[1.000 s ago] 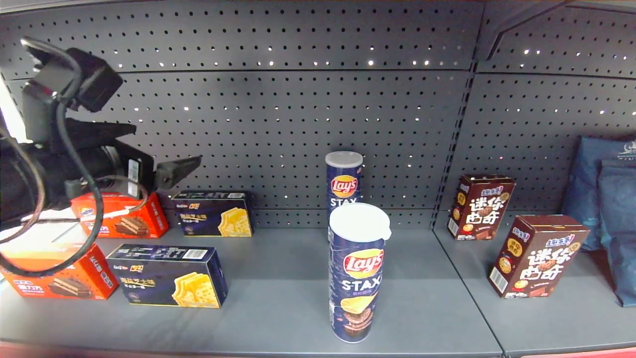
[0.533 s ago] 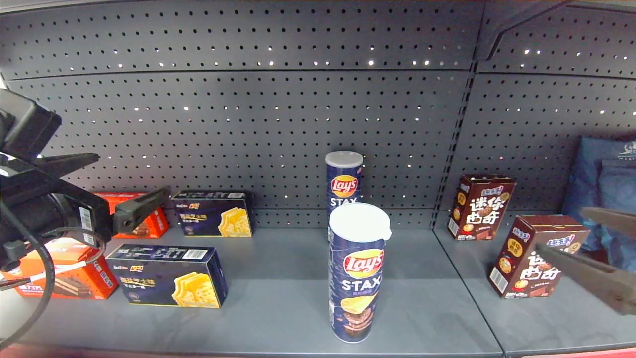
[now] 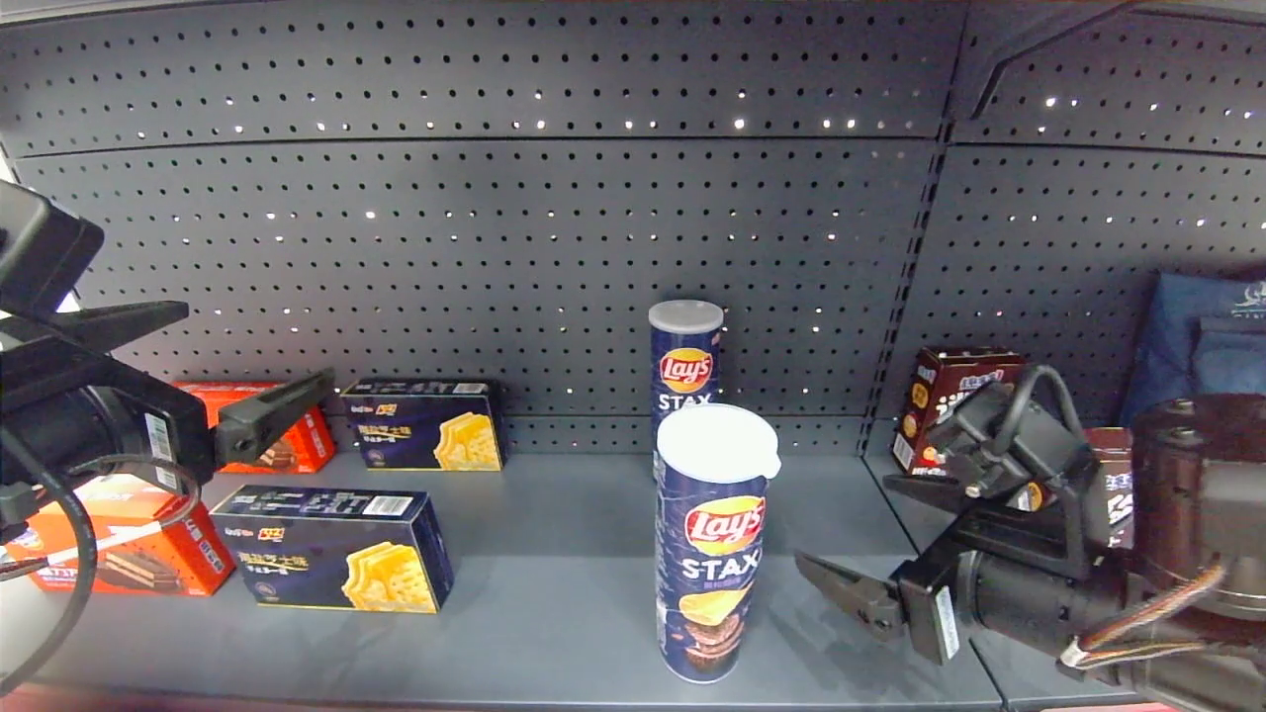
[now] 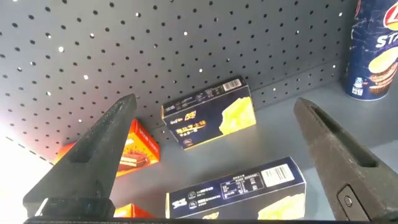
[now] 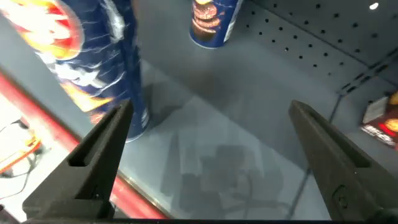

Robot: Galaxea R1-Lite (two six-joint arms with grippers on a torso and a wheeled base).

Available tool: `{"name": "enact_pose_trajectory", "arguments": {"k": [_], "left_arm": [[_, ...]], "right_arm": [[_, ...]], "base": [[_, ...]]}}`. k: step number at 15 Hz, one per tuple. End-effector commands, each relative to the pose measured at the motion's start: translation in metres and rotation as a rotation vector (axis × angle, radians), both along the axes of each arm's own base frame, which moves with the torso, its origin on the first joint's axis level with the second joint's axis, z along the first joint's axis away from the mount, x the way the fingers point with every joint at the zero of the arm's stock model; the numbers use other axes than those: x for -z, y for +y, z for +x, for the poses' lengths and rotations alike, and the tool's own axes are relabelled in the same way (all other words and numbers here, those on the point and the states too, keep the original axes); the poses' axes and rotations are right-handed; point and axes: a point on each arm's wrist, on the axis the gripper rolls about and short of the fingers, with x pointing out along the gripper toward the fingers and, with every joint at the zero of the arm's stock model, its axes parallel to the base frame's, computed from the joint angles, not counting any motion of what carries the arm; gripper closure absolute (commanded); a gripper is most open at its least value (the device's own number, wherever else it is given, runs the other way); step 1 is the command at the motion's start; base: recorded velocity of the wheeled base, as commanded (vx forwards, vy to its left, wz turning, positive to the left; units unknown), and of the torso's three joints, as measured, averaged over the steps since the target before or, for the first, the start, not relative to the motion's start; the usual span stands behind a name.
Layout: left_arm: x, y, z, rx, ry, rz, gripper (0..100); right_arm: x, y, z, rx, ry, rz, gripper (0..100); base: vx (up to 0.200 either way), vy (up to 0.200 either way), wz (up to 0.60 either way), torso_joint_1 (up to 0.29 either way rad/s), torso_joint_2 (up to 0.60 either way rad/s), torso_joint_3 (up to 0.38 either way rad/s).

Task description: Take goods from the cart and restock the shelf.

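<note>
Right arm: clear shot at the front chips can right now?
Probably yes. The right gripper sits open just beside the front chips can, with only bare shelf between them.

Right gripper: fingers spread wide, hanging over grey metal shelf deck. Tall dark-blue cylindrical crisp can upright, close beside one finger, outside the gap. Second dark-blue crisp can farther ahead, beyond the fingertips.
</note>
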Motion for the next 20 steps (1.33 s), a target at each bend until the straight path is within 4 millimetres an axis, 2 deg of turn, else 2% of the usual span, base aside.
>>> {"name": "enact_pose_trajectory", "arguments": {"k": [1,4,20], "left_arm": [[0.000,0.000,0.001,0.000,0.002,0.001,0],[-0.001,0.000,0.002,0.001,-0.001,0.000,0],[0.003,-0.001,0.003,0.014,0.014,0.001,0]], "right_arm": [[0.022,0.008,0.009,0.004,0.058,-0.061,0],[0.029,0.011,0.015,0.006,0.072,-0.075,0],[0.039,0.025,0.025,-0.011,0.081,-0.084,0]], "base": [[0.000,0.000,0.00,0.000,0.00,0.000],[0.000,0.000,0.00,0.000,0.00,0.000],[0.000,0.000,0.00,0.000,0.00,0.000]]}}
